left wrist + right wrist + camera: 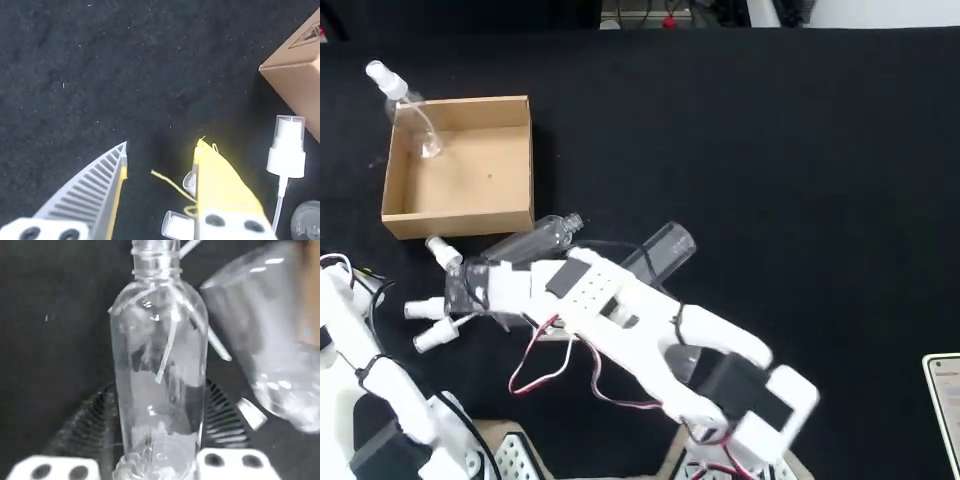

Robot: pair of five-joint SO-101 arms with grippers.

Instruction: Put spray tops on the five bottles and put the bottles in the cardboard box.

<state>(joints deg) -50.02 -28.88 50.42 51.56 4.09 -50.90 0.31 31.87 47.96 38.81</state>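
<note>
A clear bottle (157, 385) stands between the fingers of my right gripper (157, 460), which is part open; thin spray tubes show through the plastic. In the high view the right gripper (470, 288) is just below the cardboard box (460, 215), among three loose spray tops (444, 252) (420, 310) (435, 335). Two more clear bottles lie near it, one by the box (538, 238) and one further right (662, 250). A bottle with a spray top (405, 105) leans in the box's far left corner. My left gripper (160, 150) hangs open over bare cloth near a spray top (286, 150).
The black cloth (770, 150) stretches bare to the right of the box. A flat white device (946, 395) lies at the right edge. The left arm (380, 390) stands at the lower left. A box corner (295, 80) shows in the left wrist view.
</note>
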